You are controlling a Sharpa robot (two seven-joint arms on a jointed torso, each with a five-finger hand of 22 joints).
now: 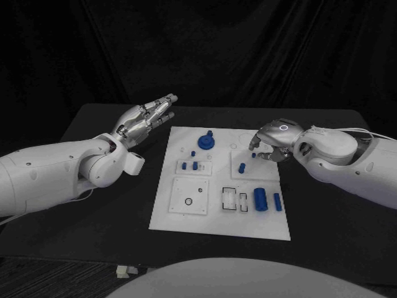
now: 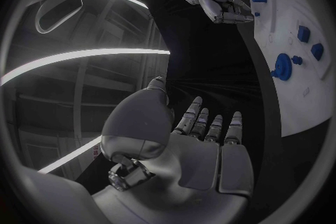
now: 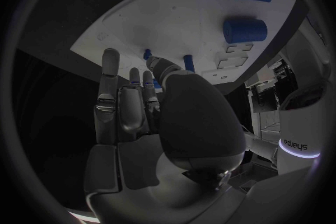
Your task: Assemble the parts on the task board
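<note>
The white task board (image 1: 218,214) lies mid-table. On it are a round blue part (image 1: 206,143), small blue pegs (image 1: 191,166), a single peg (image 1: 241,167), a thick blue cylinder (image 1: 260,198) and a thin one (image 1: 277,200). My left hand (image 1: 146,120) hovers off the board's far left corner, its fingers (image 2: 213,126) stretched out and apart, holding nothing. My right hand (image 1: 272,144) is over the board's far right corner, fingers (image 3: 119,95) reaching down with the thumb drawn in beside them. Small blue pegs (image 3: 187,61) stand at its fingertips; whether it pinches one is hidden.
Empty rectangular slots (image 1: 234,200) and a square plate with a hole (image 1: 188,197) sit on the board's near half. The black table (image 1: 109,217) extends on both sides of the board. A dark curtain hangs behind.
</note>
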